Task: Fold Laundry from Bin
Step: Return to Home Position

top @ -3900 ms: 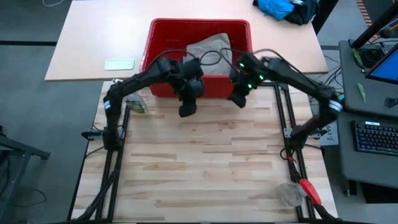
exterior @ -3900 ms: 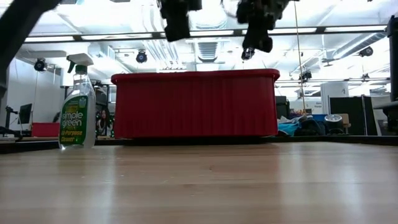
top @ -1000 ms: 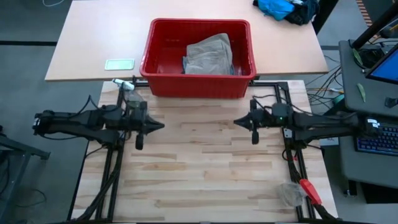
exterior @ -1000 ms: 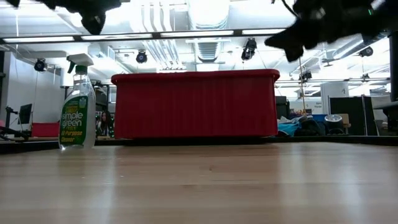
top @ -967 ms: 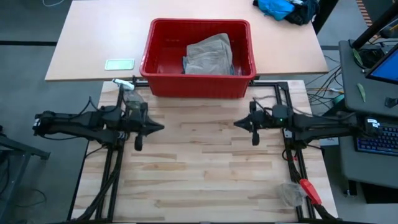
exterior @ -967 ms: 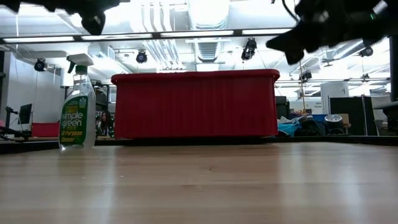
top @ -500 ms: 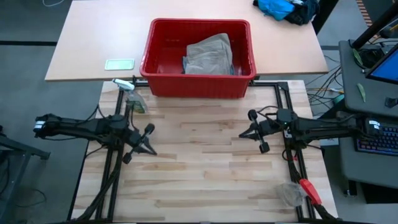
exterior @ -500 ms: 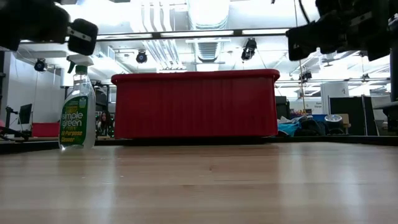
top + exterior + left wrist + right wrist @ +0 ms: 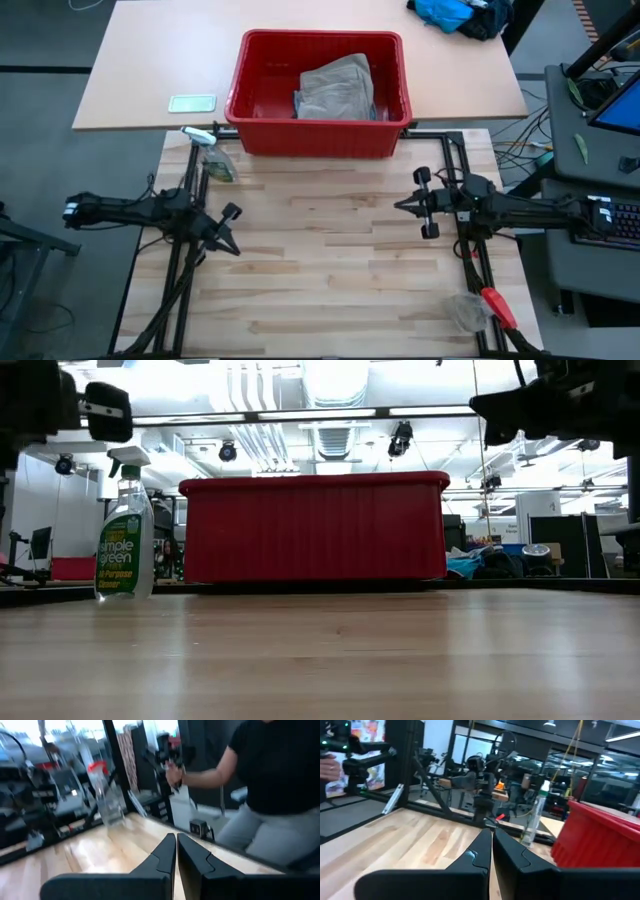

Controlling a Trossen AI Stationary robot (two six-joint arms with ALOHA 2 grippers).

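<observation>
The left gripper [image 9: 175,840] hangs near the wooden table's [image 9: 330,270] left edge, jaws closed, empty. The red bin [image 9: 318,36] stands far middle, with folded khaki laundry [image 9: 337,85] inside. The right gripper [image 9: 490,836] hangs near the right edge, jaws closed, empty.

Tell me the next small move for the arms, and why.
Probably settle both arms into their rest pose. The folded khaki piece lies in the red bin, and the left gripper and right gripper, both shut and empty, sit near the side edges of the table, far from it.
</observation>
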